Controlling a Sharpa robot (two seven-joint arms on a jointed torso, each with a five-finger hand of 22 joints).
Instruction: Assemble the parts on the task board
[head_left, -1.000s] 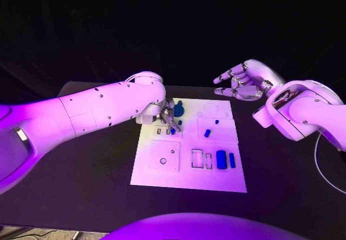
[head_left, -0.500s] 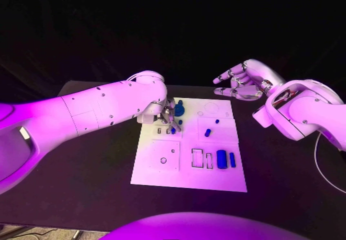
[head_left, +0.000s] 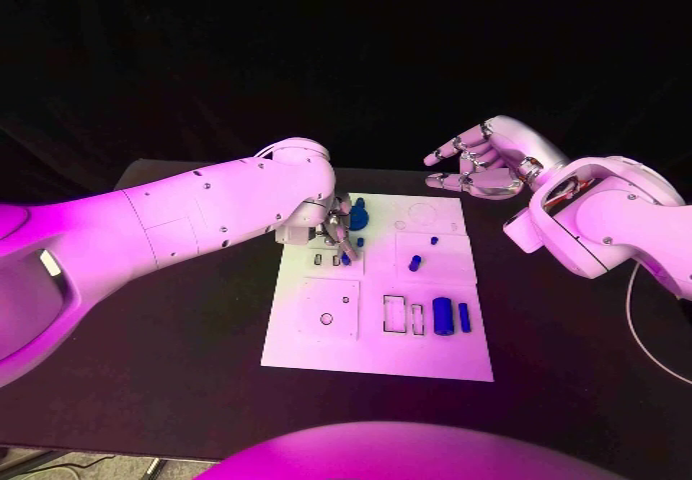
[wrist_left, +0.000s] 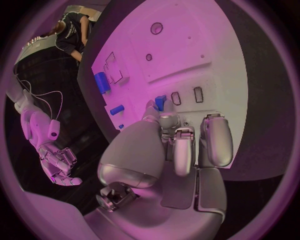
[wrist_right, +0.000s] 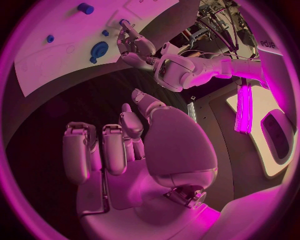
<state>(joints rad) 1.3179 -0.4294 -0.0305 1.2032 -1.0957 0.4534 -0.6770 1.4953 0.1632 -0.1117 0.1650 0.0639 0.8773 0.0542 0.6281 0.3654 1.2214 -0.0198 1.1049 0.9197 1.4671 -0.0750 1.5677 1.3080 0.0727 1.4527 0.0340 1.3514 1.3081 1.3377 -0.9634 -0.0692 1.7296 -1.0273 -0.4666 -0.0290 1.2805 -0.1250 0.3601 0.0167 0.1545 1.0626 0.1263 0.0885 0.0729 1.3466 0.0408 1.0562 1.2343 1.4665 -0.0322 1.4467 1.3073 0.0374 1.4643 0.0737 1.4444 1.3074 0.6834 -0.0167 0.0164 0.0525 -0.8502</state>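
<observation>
The left hand (head_left: 329, 228) was down over the far left part of the task board (head_left: 378, 362), fingers bunched together and pointing down. In the left wrist view its fingertips (wrist_left: 164, 119) pinched a small blue part (wrist_left: 160, 102), held just beside two little rectangular slots (wrist_left: 187, 96) in the white plate. Just beyond the hand in the head view stood a larger blue round part (head_left: 356, 212) near the board's far edge. Moving across, a short blue peg (head_left: 414, 265) lay around the board's middle, with a tiny blue piece (head_left: 434, 241) a little further back. Toward the near right, a blue block (head_left: 443, 317) and a slim blue bar (head_left: 464, 319) lay side by side, next to two outlined rectangular recesses (head_left: 402, 316). Over on the right, the right hand (head_left: 483, 162) hung above the table beyond the board's far right corner, palm turned down and inward, fingers loosely curled and apart, holding nothing.
</observation>
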